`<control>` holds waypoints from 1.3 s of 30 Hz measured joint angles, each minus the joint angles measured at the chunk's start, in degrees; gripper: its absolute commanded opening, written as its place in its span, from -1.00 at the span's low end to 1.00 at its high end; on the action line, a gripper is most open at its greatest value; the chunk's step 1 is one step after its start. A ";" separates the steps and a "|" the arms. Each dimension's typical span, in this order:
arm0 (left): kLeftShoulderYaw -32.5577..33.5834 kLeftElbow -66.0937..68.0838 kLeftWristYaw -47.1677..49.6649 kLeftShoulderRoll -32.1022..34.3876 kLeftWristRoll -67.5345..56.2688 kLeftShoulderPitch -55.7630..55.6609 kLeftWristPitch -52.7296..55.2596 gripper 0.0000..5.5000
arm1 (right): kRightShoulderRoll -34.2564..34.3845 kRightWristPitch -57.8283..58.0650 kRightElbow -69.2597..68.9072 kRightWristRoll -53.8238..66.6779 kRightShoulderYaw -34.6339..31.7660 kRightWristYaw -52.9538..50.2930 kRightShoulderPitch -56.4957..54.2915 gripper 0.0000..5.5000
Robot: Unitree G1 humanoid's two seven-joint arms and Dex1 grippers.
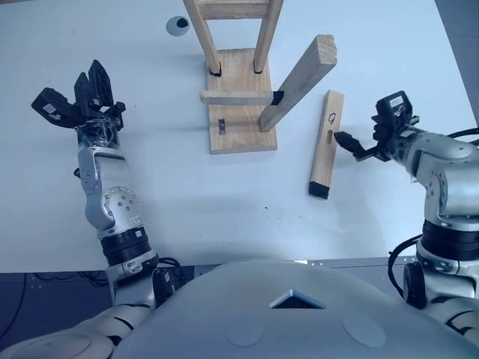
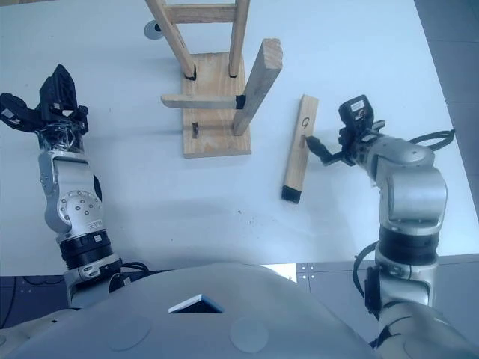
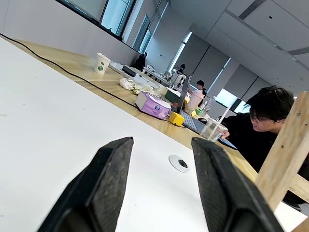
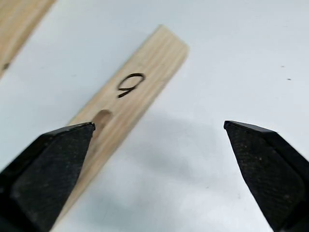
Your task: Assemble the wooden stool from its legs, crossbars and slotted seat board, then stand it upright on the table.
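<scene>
The seat board point(image 1: 241, 127) lies flat on the white table. Two legs point(image 1: 203, 34) rise from its far end, joined by a crossbar point(image 1: 233, 9). A third leg point(image 1: 301, 81) leans out of the board's right side, with a short crossbar point(image 1: 236, 97) running left from it. A loose leg point(image 1: 327, 143) marked with a handwritten figure and a slot point(image 4: 101, 117) lies on the table right of the board. My right gripper point(image 1: 358, 142) is open just right of this leg, one fingertip point(image 4: 58, 159) over its edge. My left gripper point(image 1: 75, 93) hangs open far left of the board, holding nothing.
A round cable grommet point(image 1: 178, 25) sits in the tabletop beyond the left gripper, left of the standing legs. The table's right edge point(image 1: 456, 60) runs close behind the right arm. Bare tabletop stretches between the board and the near edge.
</scene>
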 measured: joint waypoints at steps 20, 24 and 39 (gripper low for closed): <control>-0.51 0.99 -0.01 -5.97 1.18 2.54 -2.31 -0.20 | -5.86 12.93 6.94 15.16 5.55 0.15 -7.23 0.77; -0.41 2.71 -0.19 -5.96 1.35 1.09 -3.06 -0.20 | -8.02 8.81 10.22 15.48 7.52 0.38 -8.55 0.73; -0.28 5.13 -0.52 -6.59 2.17 0.10 -4.83 -0.20 | -17.59 3.38 12.82 16.22 11.37 4.95 -8.73 0.58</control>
